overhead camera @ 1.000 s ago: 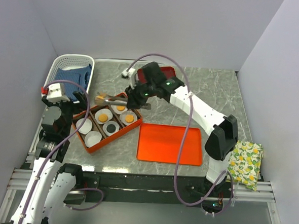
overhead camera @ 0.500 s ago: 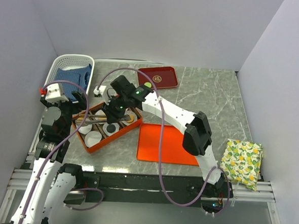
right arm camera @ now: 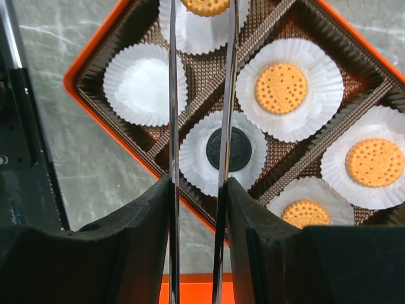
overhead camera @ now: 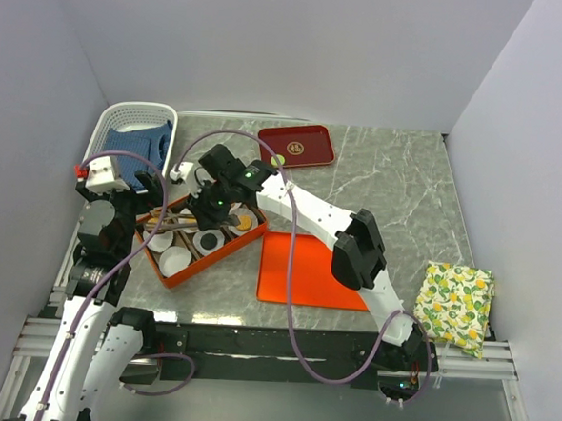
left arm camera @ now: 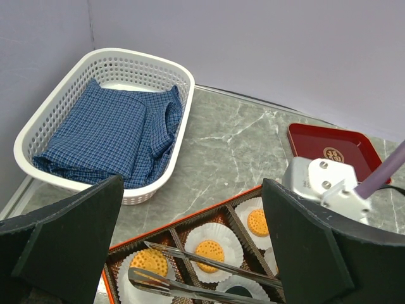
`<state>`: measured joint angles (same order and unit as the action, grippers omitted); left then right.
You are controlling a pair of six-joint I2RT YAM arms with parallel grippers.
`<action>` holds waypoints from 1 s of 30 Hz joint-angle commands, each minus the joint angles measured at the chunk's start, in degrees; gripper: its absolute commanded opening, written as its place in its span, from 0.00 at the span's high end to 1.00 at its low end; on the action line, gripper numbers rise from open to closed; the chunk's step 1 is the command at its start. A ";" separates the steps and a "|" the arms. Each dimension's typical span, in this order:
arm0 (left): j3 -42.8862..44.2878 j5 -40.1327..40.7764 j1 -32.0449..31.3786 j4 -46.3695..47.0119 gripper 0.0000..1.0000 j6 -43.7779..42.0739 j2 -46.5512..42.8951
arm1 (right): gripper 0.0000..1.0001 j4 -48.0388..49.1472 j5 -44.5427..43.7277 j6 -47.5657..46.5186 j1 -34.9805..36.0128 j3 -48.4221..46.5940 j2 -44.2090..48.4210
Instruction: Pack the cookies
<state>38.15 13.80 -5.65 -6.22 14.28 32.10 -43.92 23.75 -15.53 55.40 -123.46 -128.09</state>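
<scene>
An orange box (overhead camera: 223, 258) with brown dividers holds white paper cups. Cookies lie in the cups: several orange ones (right arm camera: 281, 88) (right arm camera: 373, 162) (left arm camera: 257, 222) and a black one (right arm camera: 239, 149). Two cups are empty. My right gripper (right arm camera: 198, 190) (overhead camera: 208, 209) hovers over the box, shut on metal tongs (right arm camera: 172, 95) (left arm camera: 202, 259). The tongs' tips hold an orange cookie (left arm camera: 149, 262) above a cup in the left cell. My left gripper (left arm camera: 190, 234) (overhead camera: 147, 189) is open at the box's left end, holding nothing.
A white basket (overhead camera: 133, 125) with a blue checked cloth (left arm camera: 107, 126) stands at the back left. Behind the box lies a dark red tray (overhead camera: 296, 145). A flat orange tray (overhead camera: 296, 278) lies right of the box. A lemon-print cloth (overhead camera: 458, 305) hangs at the right edge.
My right arm has swung left with the tongs, from the box's far side to above the box, tips now over its left cells. The left arm has not moved.
</scene>
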 commanded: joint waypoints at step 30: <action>0.08 -1.06 0.11 2.53 0.04 0.13 0.16 | 0.49 0.06 -1.95 -1.08 1.91 -3.19 -2.86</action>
<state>38.15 13.39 -5.65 -6.20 14.28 32.10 -44.66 21.91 -16.16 56.82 -123.79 -131.68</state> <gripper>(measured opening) 0.967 0.509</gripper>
